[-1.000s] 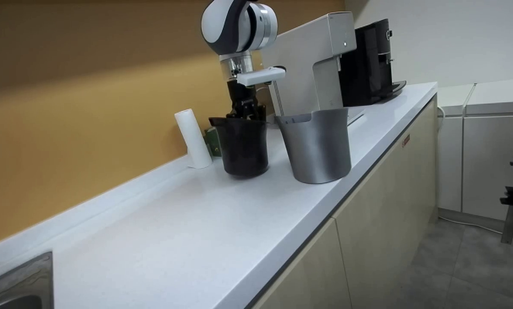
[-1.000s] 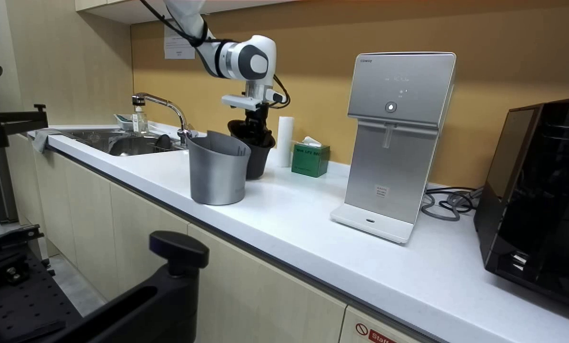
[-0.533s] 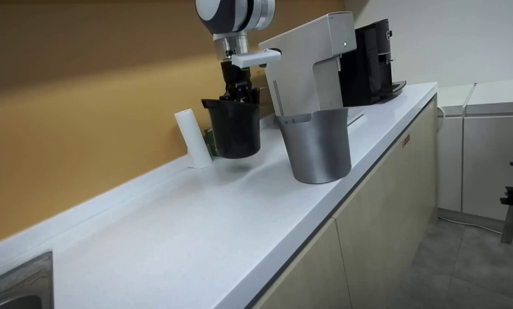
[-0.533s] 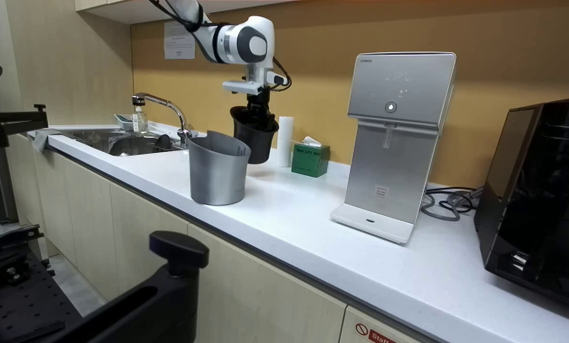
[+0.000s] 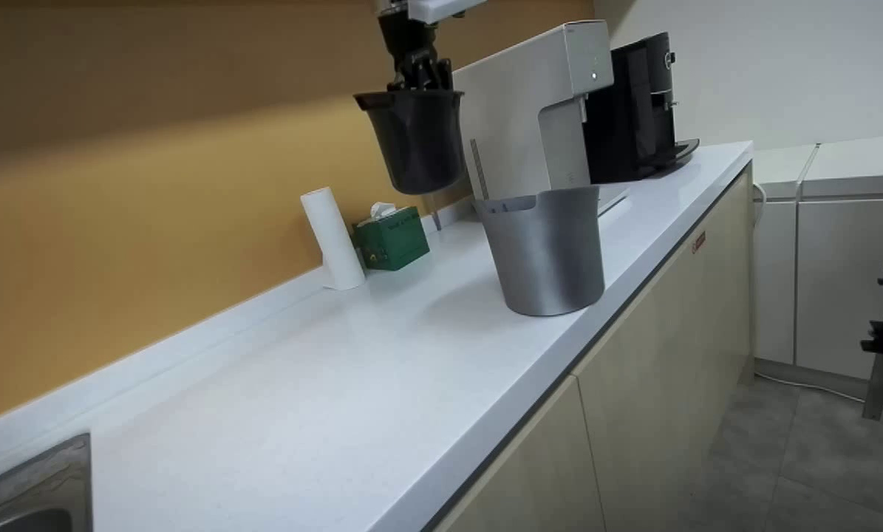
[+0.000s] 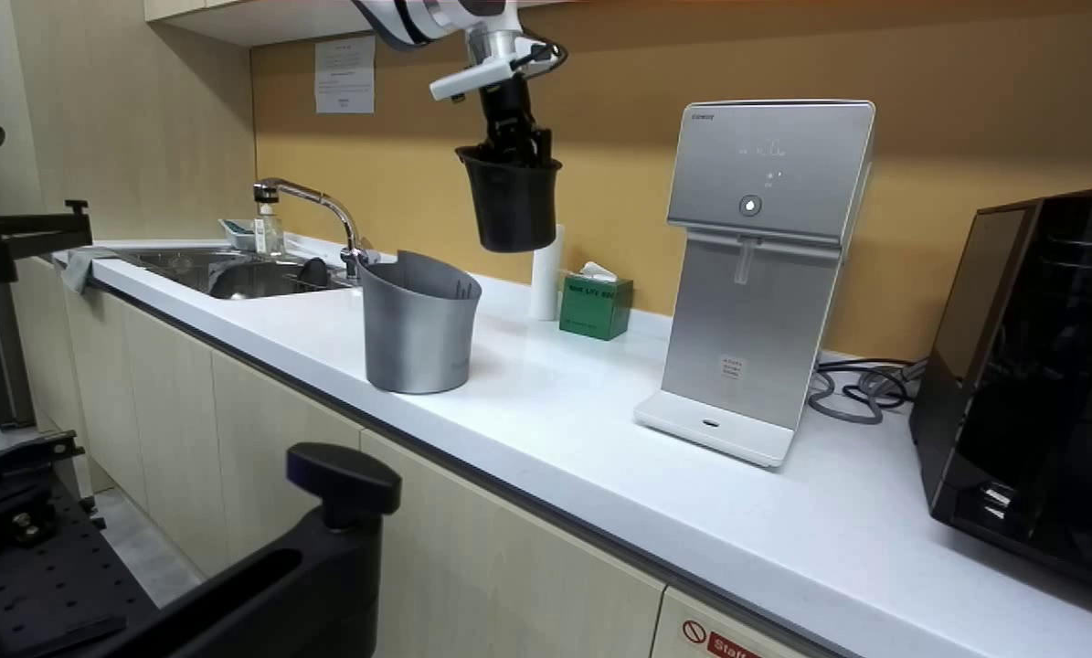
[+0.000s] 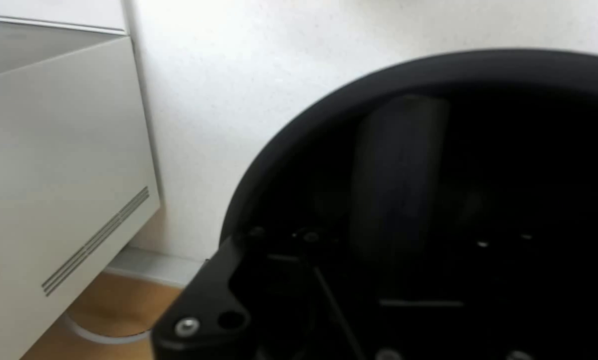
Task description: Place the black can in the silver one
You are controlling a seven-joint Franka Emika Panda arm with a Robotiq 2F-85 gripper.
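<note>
The black can (image 5: 419, 144) hangs in the air, nearly upright, in both exterior views (image 6: 512, 212). My gripper (image 5: 421, 80) points down at its rim and is shut on it; exactly where the fingers touch is hard to see, black on black. In the wrist view the can's rim (image 7: 499, 66) and dark inside fill the right, and the fingers are mostly lost in the dark. The silver one (image 5: 548, 255) stands upright and open on the counter near its front edge, also seen in an exterior view (image 6: 418, 331). The can is apart from it, towards the wall.
A white-grey water dispenser (image 6: 756, 302) stands along the counter, also at left in the wrist view (image 7: 63, 165). A green tissue box (image 5: 393, 238) and a white paper roll (image 5: 332, 240) stand by the wall. A black appliance (image 6: 1039, 384) and a sink (image 6: 189, 265) lie further off.
A second ago the black can was at the counter. My gripper has lifted it well up, so its base now shows about level with the silver one's rim. The silver one has not moved.
</note>
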